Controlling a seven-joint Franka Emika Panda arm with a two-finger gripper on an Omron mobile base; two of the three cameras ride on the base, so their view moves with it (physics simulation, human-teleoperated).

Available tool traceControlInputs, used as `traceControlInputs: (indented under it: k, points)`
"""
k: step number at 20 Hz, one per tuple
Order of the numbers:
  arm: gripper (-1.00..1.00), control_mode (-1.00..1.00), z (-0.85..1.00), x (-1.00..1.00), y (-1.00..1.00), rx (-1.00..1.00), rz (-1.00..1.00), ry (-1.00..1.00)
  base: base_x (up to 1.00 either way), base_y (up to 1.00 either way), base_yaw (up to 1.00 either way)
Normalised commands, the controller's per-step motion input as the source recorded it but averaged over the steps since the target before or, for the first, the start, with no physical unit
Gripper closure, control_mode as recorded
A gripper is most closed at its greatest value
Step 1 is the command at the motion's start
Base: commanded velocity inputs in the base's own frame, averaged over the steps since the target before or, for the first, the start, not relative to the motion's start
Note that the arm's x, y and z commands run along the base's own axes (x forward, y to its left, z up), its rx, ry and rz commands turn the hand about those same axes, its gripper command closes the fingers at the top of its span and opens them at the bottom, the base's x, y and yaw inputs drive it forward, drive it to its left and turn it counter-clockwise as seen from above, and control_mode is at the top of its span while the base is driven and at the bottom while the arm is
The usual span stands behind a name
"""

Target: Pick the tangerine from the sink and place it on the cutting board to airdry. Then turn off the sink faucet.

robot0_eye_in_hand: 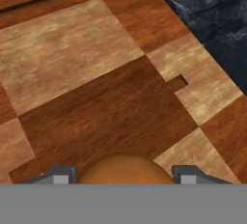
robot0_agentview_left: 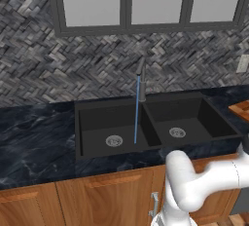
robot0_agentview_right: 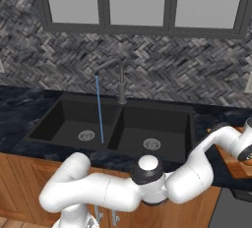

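Note:
The tangerine (robot0_eye_in_hand: 124, 168) sits between my two dark fingertips (robot0_eye_in_hand: 61, 175), and my gripper (robot0_eye_in_hand: 124, 176) is shut on it just above the cutting board (robot0_eye_in_hand: 96, 73), a brown wooden board of light and dark patches. The board's corner shows at the right edge (robot0_agentview_left: 240, 109) and under my wrist (robot0_agentview_right: 235, 167). The black double-basin sink (robot0_agentview_left: 97, 122) (robot0_agentview_right: 162, 128) holds no fruit. The faucet (robot0_agentview_left: 141, 80) (robot0_agentview_right: 121, 87) drops a thin blue stream (robot0_agentview_left: 136, 118) into the left basin.
Dark marble counter (robot0_eye_in_hand: 212, 10) borders the board's far right edge and surrounds the sink (robot0_agentview_left: 34, 137). Wooden cabinet doors (robot0_agentview_left: 102, 196) run below. A herringbone tile wall (robot0_agentview_left: 73, 59) and window panes stand behind the faucet.

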Motion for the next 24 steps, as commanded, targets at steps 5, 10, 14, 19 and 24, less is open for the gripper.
traceControlInputs:
  k: [5,10,14,19,24]
  points:
    - [-1.0,-1.0,-0.09,0.0,0.0,0.0,0.04,0.0,0.0,0.0,0.0]
    - [-1.0,-1.0,0.0,0.0,0.0,0.0,0.06,0.0,0.0,0.0,0.0]
    - [-1.0,-1.0,0.02,0.0,0.06,0.0,0.1,-0.01,0.0,0.0,0.0]
    - [-1.0,-1.0,0.41,-0.27,0.31,-0.03,0.18,-0.17,0.0,0.0,0.0]
    - [-1.0,-1.0,0.44,-0.5,0.64,-0.11,0.22,-0.27,0.0,0.0,0.0]
